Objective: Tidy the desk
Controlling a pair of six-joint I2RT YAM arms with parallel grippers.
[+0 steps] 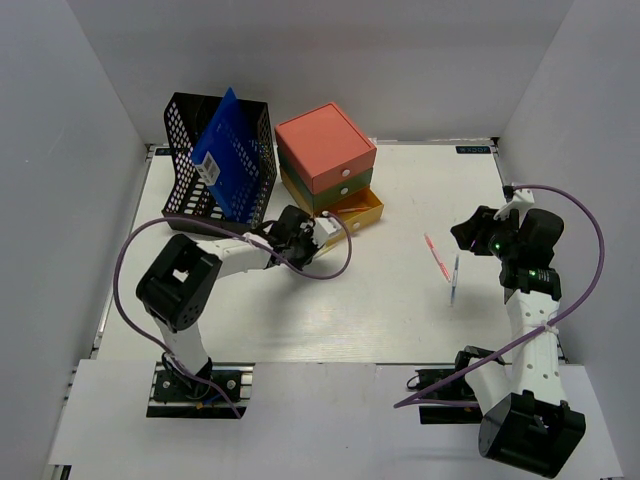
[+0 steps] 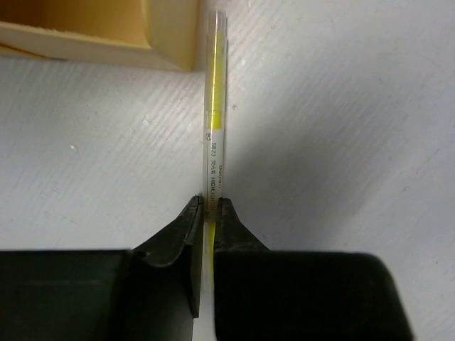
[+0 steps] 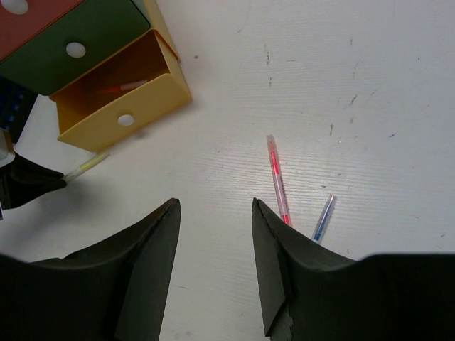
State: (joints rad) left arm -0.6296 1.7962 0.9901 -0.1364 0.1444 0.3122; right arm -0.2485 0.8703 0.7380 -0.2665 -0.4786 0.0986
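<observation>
Left gripper [image 2: 206, 213] pinches the yellow highlighter [image 2: 215, 121] by its end, right gripper [image 3: 213, 213] gapes empty: next, lift it level, clearing the yellow drawer [image 2: 170, 28] wall.

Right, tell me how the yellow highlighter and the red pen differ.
Colour: the yellow highlighter has a yellow core, the red pen a red one.
Hold: the highlighter is pinched between the fingers of the left end effector; the red pen lies loose on the desk, untouched by the open right end effector.
Neighbours: the highlighter is by the open yellow drawer, the red pen beside a blue pen.
Both are slim with clear barrels.
</observation>
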